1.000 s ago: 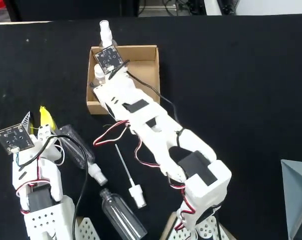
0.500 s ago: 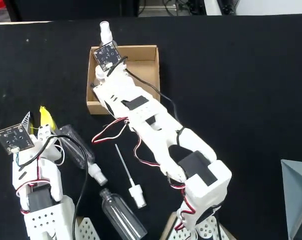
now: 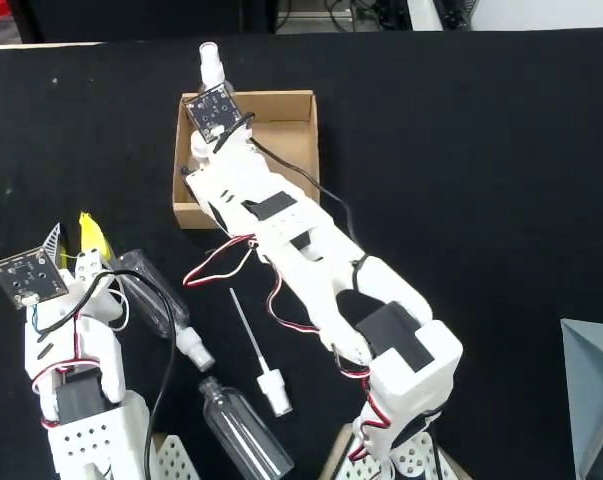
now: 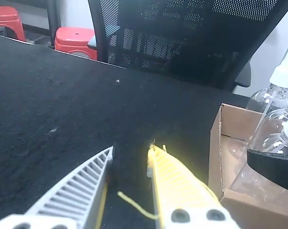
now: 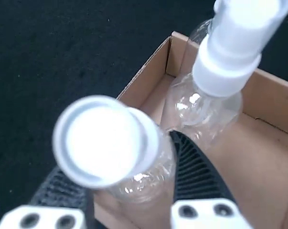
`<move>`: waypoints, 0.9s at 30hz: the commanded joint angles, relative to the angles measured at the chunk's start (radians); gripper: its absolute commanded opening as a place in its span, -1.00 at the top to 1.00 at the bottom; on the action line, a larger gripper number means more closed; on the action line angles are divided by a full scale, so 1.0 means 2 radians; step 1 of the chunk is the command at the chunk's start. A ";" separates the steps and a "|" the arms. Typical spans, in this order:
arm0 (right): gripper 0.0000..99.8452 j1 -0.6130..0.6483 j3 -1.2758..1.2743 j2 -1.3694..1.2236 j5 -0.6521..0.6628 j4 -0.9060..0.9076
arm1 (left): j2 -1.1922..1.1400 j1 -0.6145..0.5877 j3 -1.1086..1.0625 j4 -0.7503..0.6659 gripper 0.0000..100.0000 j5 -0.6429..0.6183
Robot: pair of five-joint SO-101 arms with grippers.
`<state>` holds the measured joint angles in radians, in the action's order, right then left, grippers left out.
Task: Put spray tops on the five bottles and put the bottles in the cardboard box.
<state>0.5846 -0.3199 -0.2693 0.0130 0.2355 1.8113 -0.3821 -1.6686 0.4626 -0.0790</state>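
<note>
Bottle point(image 5: 115, 152) hugs cardboard box point(image 5: 272, 98) wall, interior open beyond.

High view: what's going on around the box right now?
The right tool is opening around a spray-topped bottle, letting it go at the left side of the cardboard box, beside a second topped bottle that stands in the box. The left tool is open and holds nothing, near a lying topped bottle. An uncapped bottle and a loose spray top lie on the table between the arms.
</note>
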 commanded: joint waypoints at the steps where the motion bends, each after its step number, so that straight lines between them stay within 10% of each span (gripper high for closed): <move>1: 0.69 -0.005 0.016 -0.001 -0.002 0.035 | 0.002 -0.004 -0.010 -0.015 0.79 0.005; 27: 0.68 -0.005 0.010 0.054 -0.029 0.110 | 0.002 -0.004 -0.010 -0.016 0.79 0.005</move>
<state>0.5831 -0.3046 -0.2156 -0.0330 0.4273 1.8113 -0.3821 -1.6686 0.4549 -0.0790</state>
